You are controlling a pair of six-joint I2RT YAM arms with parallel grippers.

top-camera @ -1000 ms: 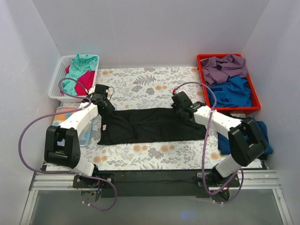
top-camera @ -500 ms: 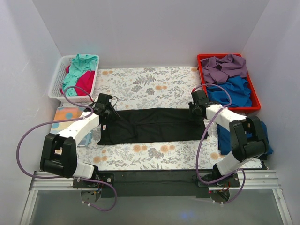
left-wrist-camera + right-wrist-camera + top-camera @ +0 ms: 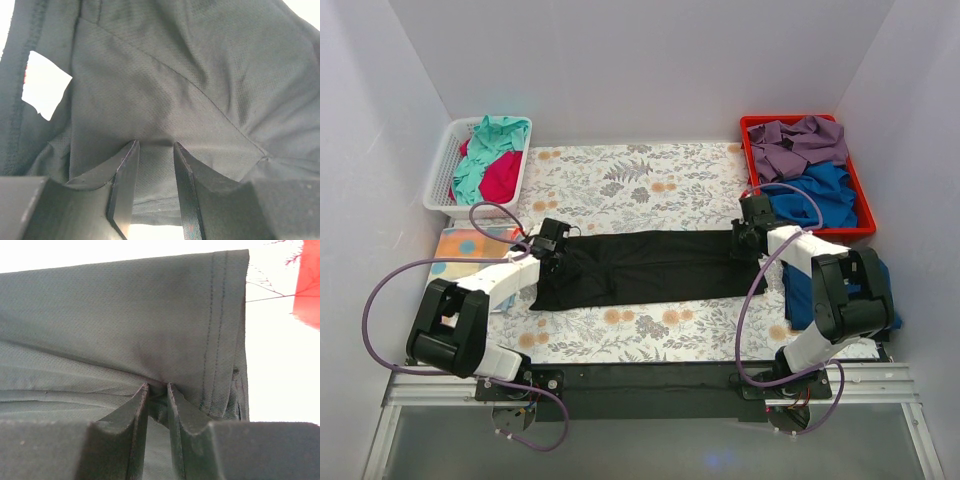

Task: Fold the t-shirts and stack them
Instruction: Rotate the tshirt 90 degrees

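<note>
TWO ARMS, ONE SHIRT: The black t-shirt (image 3: 650, 268) lay as a long folded band across the middle of the floral sheet (image 3: 620, 180). The left gripper (image 3: 550, 252) was pressed, part open, on its collar end near the pale neck label (image 3: 45, 92), and the right gripper (image 3: 748, 240) was pressed, slightly open, on the cloth near the stitched hem end, a touch that looked meant for smoothing the band flat. A white basket (image 3: 438, 185) holding a teal t-shirt (image 3: 500, 135) and a magenta t-shirt (image 3: 500, 180) stood far left, a red bin (image 3: 748, 160) far right. A dark blue t-shirt (image 3: 792, 300) crowded the right arm and a dotted cloth (image 3: 460, 243) the left, though neither lay on the band
</note>
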